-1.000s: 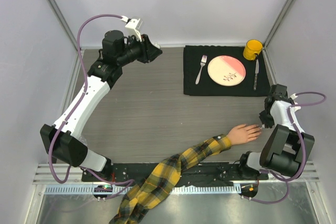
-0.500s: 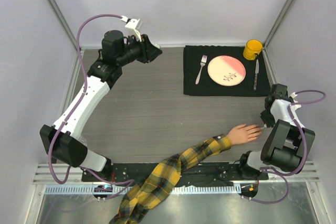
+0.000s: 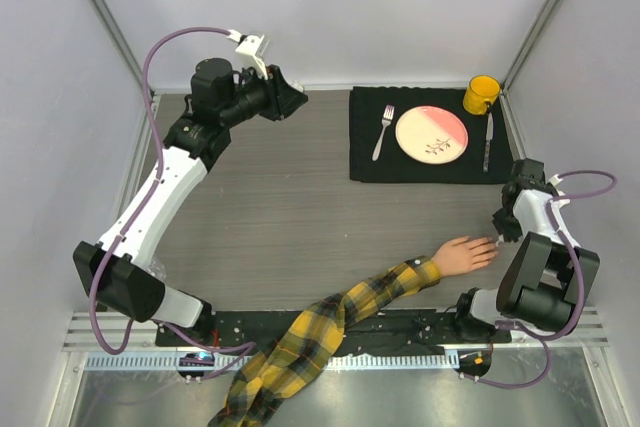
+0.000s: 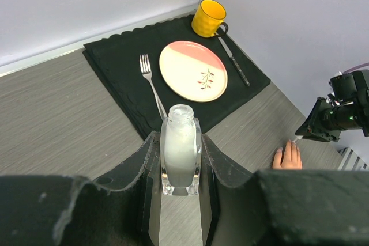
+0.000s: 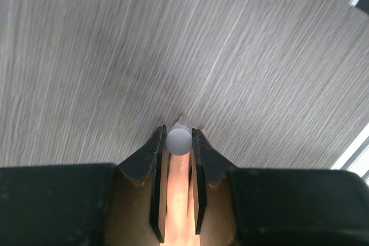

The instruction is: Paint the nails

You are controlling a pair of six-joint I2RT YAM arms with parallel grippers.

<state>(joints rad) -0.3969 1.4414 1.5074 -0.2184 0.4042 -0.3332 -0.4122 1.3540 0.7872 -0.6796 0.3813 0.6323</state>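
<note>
Nails (image 3: 491, 244): fingertip ends of a peach mannequin hand (image 3: 462, 255). It lies on the table (image 3: 300, 207) on the near side of the black placemat (image 3: 365, 162), below the mat's right-hand end and clear of its edge. On my overhead feed they are too small to tell one from another or to see any colour on them.

Plaid sleeve (image 3: 330, 322): yellow and black. It runs from the wrist diagonally away from the placemat and over the table's near edge.

Right gripper (image 5: 177, 136): closed on a brush cap (image 5: 179, 140). My wrist feed shows the cap end-on as a pale round knob pinched between the two fingers. The gripper sits just beside the fingertips, nearer to me than the placemat's near right corner. One peach finger runs directly beneath the cap. The other arm's camera shows a thin white brush stem (image 4: 297, 139) reaching from this gripper toward the fingertips. I cannot tell whether it touches.

Left gripper (image 4: 180, 142): clamped on a small clear bottle (image 4: 180, 154), upright, neck uncapped, contents whitish. It is held raised, off the placemat's left edge near the far corner, well apart from the hand.

On the placemat:
- pink-and-cream plate (image 3: 431, 133) with a sprig motif, in the middle
- fork (image 3: 383, 132), left of the plate
- knife (image 3: 487, 140), right of the plate
- yellow mug (image 3: 481, 94), at the far right corner
</note>
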